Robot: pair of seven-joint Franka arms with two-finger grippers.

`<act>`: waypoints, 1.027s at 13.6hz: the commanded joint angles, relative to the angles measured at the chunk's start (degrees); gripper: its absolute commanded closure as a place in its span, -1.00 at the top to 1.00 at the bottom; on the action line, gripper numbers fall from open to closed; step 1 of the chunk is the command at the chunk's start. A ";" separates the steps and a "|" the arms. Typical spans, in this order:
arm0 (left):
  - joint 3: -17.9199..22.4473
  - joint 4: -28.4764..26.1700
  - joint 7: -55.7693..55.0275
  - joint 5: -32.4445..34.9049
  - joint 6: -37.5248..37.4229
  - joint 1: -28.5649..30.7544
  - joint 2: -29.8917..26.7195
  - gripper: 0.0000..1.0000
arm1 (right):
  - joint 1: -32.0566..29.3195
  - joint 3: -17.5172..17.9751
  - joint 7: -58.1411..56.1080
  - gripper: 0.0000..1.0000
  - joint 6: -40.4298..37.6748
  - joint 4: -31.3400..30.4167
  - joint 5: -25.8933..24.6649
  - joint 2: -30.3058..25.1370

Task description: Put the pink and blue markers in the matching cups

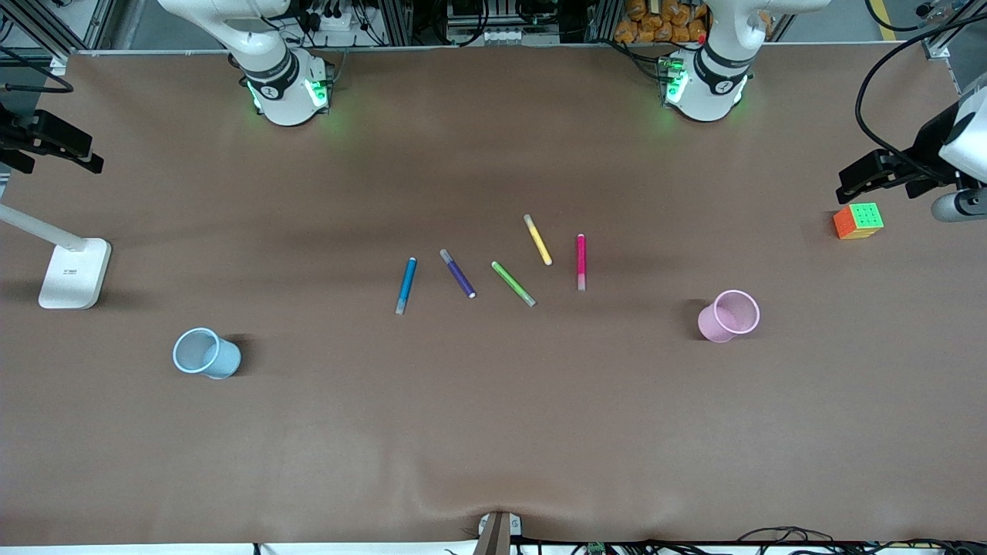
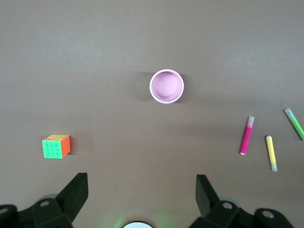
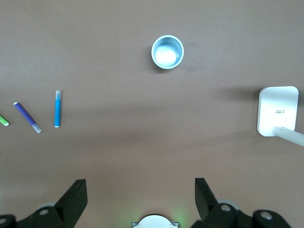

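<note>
Up high, both my arms wait: my left gripper (image 2: pixel 141 192) hangs with fingers spread and empty over the brown table (image 1: pixel 493 432) near the pale pink round plastic cup (image 1: pixel 729 315), my right gripper (image 3: pixel 140 192) likewise near the pale blue round plastic cup (image 1: pixel 206 353). Both cups stand upright. Mid-table, the slim magenta-pink marker (image 1: pixel 581 262) and slim bright blue marker (image 1: pixel 405 285) lie flat, grey tips toward the front edge.
</note>
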 commanded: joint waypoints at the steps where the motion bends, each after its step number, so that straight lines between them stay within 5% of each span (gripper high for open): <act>1: -0.33 1.34 0.37 0.63 -1.51 -0.06 0.49 1.00 | -0.30 0.55 0.88 1.00 -0.82 -0.04 0.16 -1.01; 14: -1.65 4.86 -0.33 3.18 -1.78 -0.50 3.74 1.00 | -0.39 0.46 0.44 1.00 -0.65 -0.04 0.16 -0.92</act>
